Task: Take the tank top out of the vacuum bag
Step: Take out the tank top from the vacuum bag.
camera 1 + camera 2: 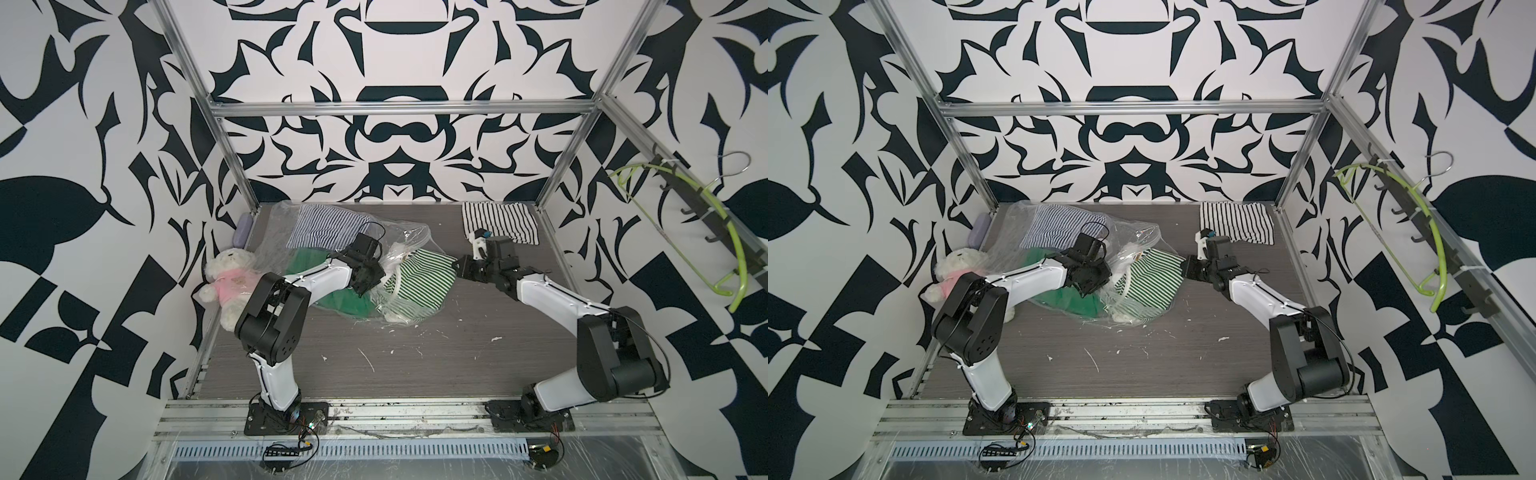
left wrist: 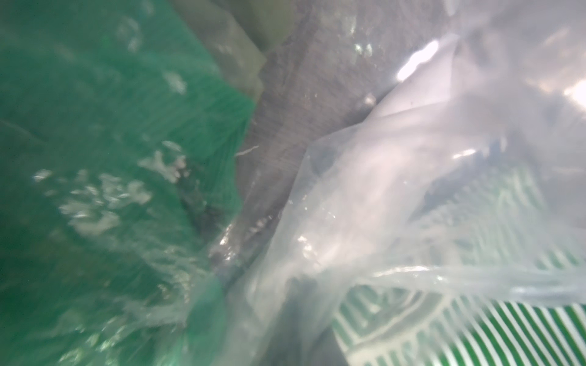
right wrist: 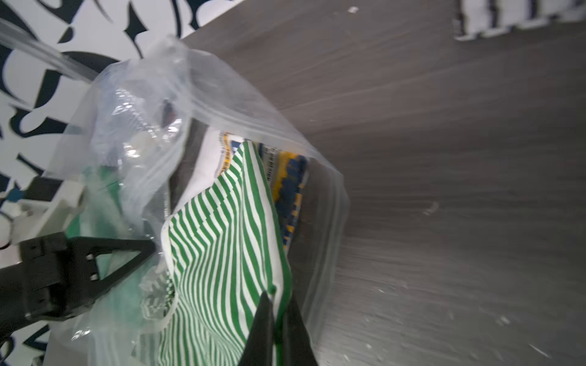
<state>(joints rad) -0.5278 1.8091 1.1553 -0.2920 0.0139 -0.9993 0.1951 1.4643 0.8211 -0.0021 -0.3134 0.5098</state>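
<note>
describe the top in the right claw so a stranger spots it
On the grey table lies a clear crinkly plastic bag of clothes. At its mouth, in the right claw, is the green-striped white tank top; its neighbours are plain green and blue-striped.

**Where things lie around me**

The vacuum bag (image 1: pixel 409 237) lies left of centre on the table (image 1: pixel 415 365). The tank top (image 1: pixel 419 278) sits in its right-hand mouth, between my left gripper (image 1: pixel 368 289) and right gripper (image 1: pixel 457 266). Plush bear (image 1: pixel 230 274) at the left edge; folded garment (image 1: pixel 503 220) far right.

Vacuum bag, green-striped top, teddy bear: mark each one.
vacuum bag (image 1: pixel 409 236): in a top view, bare clear plastic
green-striped top (image 3: pixel 222 253): right wrist view, middle of the striped fabric
teddy bear (image 1: pixel 233 284): in a top view, its pink shirt
</note>
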